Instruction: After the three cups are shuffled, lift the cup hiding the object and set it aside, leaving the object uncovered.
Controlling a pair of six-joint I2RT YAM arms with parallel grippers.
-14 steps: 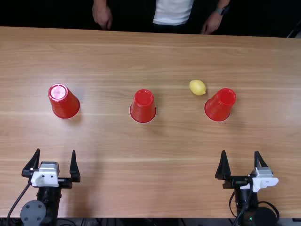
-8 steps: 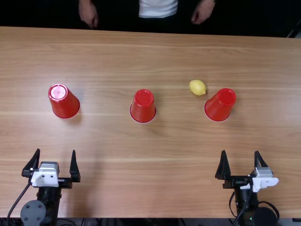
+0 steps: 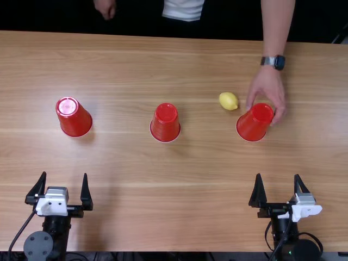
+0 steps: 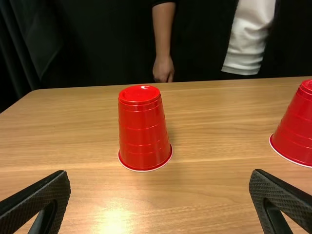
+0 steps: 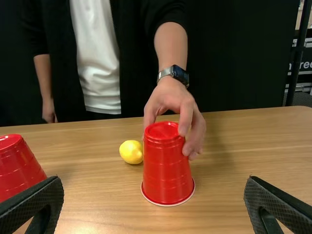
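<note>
The hiding step looked to be in hand: a person's hand (image 3: 266, 95) gripped the top of the right red cup (image 3: 253, 122), and the lemon (image 3: 228, 101) lay bare on the bench (image 3: 174, 60) just beside it. The middle cup (image 3: 165, 123) and left cup (image 3: 73, 117) stood inverted. The left tool (image 3: 63, 176) and right tool (image 3: 277, 178) gaped wide, empty, at the near edge. The next move probably called for waiting and tracking the lemon's cup.

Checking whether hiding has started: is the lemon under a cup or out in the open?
Out in the open. The lemon lies bare on the table beside the right-hand cup, which a person's hand holds, rim-down.
</note>
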